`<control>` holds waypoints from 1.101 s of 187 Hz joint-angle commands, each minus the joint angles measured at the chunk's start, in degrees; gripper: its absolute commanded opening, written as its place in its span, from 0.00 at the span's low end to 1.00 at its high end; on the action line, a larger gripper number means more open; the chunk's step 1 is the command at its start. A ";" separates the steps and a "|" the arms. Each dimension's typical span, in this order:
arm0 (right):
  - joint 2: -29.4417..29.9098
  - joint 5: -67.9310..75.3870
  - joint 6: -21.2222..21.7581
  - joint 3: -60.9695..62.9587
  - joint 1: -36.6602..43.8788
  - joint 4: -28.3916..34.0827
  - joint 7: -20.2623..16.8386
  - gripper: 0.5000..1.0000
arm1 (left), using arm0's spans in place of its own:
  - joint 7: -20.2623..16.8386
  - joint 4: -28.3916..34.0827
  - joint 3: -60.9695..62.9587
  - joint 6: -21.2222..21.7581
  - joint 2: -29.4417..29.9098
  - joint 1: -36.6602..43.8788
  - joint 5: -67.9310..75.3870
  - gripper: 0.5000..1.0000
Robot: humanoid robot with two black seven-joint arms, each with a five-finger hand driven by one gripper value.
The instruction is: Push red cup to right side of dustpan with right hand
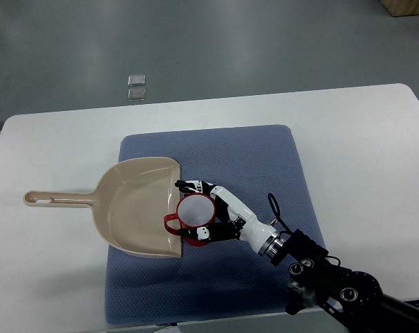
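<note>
A red cup (194, 211) with a pale inside stands upright at the right, open edge of the beige dustpan (137, 205), its red handle pointing left over the pan's lip. My right hand (204, 211) reaches in from the lower right, its white and black fingers (190, 186) curved around the cup's right side, above and below the rim, touching it. Whether the fingers clamp the cup or only rest against it is unclear. The dustpan's long handle (57, 200) points left. No left arm shows.
The dustpan and cup lie on a blue mat (265, 159) on a white table (362, 139). Grey floor lies beyond the far edge, with two small clear squares (137, 86) on it. My right arm's black joints (327, 281) fill the lower right.
</note>
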 commanded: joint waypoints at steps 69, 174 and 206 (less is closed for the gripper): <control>0.00 0.12 0.09 0.50 0.28 0.87 0.00 0.85 | 0.00 0.00 0.00 -0.03 0.00 0.00 -0.07 1.00; 0.00 0.47 0.01 1.38 1.77 1.22 0.00 0.85 | 0.00 0.00 0.00 0.06 0.00 0.00 0.02 1.00; -0.09 0.91 -0.08 3.13 2.39 1.14 0.00 0.85 | 0.00 0.00 0.00 -0.03 0.00 0.00 0.02 1.00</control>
